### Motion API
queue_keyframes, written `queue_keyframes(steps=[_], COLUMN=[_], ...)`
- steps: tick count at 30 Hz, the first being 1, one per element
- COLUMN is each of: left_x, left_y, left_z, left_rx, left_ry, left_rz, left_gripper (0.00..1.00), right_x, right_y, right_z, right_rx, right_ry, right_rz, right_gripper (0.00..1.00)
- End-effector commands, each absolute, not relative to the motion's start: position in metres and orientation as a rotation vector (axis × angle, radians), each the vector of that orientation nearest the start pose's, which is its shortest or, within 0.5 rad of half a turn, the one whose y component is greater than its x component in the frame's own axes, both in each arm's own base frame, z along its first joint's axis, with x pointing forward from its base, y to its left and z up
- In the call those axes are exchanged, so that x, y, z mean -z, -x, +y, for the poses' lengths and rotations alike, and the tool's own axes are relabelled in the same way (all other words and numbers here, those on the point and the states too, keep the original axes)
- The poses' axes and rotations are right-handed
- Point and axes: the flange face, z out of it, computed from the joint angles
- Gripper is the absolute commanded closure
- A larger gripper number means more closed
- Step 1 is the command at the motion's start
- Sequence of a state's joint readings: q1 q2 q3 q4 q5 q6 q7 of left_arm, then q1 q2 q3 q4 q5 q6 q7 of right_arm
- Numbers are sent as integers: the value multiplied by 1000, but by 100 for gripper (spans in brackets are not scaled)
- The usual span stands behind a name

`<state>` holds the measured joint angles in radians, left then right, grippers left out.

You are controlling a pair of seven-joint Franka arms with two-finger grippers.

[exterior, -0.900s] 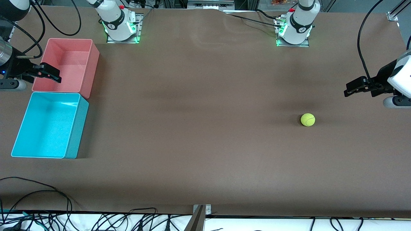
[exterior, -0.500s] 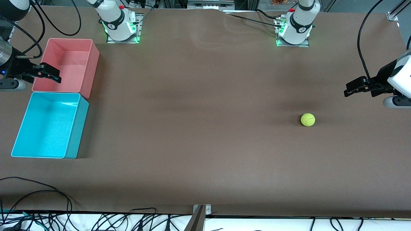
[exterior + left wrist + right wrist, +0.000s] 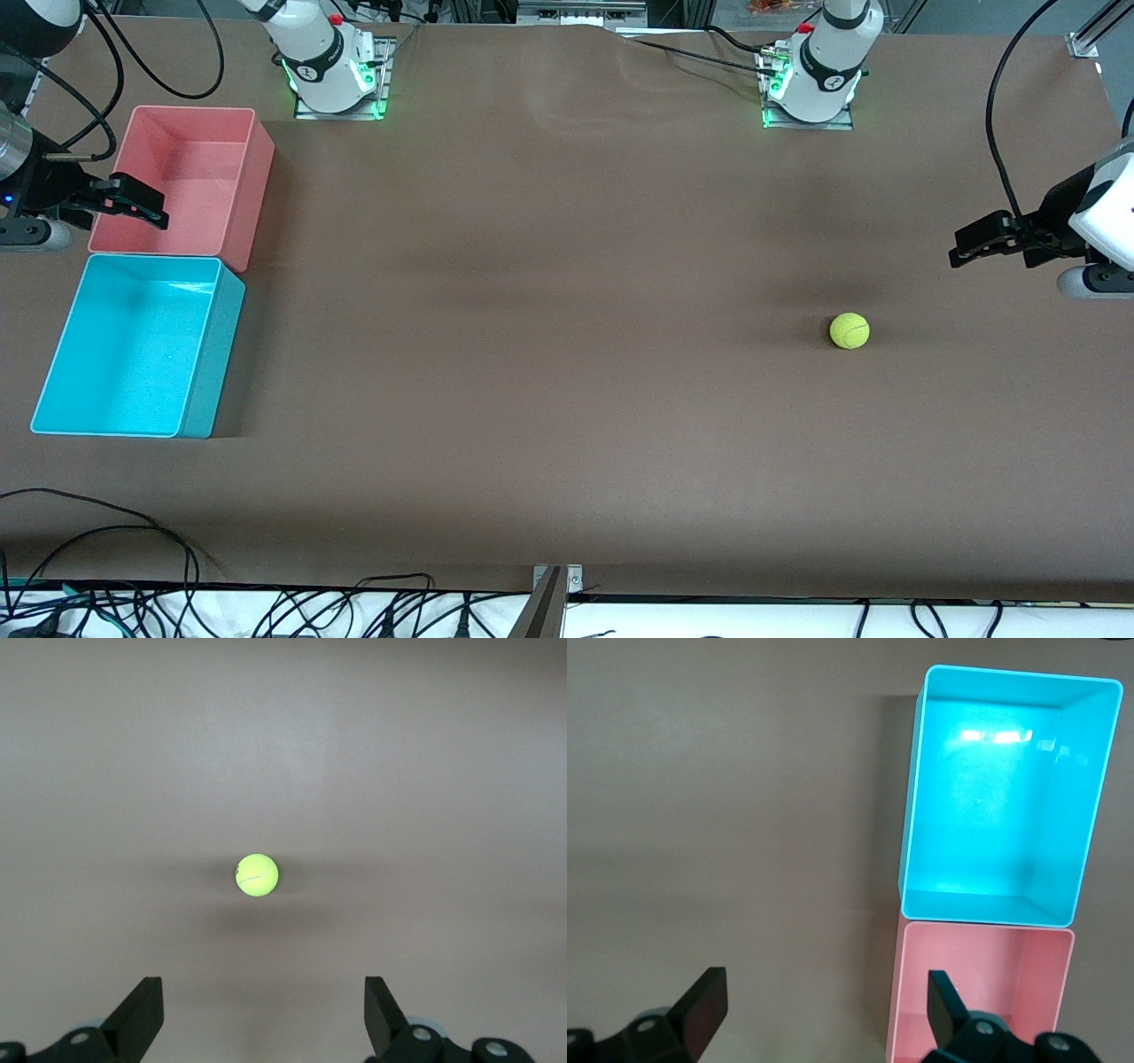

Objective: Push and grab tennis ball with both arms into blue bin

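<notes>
The yellow-green tennis ball [image 3: 849, 330] [image 3: 257, 875] rests on the brown table toward the left arm's end. My left gripper [image 3: 967, 244] [image 3: 263, 992] hangs open over the table by that end, apart from the ball, with nothing between its fingers. The blue bin [image 3: 213, 354] [image 3: 908, 842] stands empty at the right arm's end, touching the pink bin [image 3: 252, 195] [image 3: 983, 927], which lies farther from the front camera. My right gripper [image 3: 151, 206] [image 3: 825, 988] is open and empty over the pink bin's outer edge.
Both arm bases [image 3: 332, 71] [image 3: 811, 84] stand along the table's edge farthest from the front camera. Black cables [image 3: 133, 567] trail along the edge nearest it, beside a small metal bracket [image 3: 556, 580]. Bare brown table lies between ball and bins.
</notes>
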<state>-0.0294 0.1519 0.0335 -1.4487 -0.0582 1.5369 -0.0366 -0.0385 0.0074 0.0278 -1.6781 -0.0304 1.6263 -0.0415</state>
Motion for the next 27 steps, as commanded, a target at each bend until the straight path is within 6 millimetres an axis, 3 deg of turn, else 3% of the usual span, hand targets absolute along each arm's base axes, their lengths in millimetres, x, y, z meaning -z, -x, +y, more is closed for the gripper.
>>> queue_keyframes(steps=[1,27], left_x=[-595,-594], left_y=[-590,-590], left_z=[-4,-5], left_rx=[-91,-93], left_ry=[3180,3176], left_rz=[-39,-27], left_gripper=[0,0], right_x=[-581,-581], right_y=[-558,-558], right_z=[-10,-9], right_rx=[-86,-91], right_ry=[3158,3157], right_rz=[-58,-65], right_gripper=[0,0])
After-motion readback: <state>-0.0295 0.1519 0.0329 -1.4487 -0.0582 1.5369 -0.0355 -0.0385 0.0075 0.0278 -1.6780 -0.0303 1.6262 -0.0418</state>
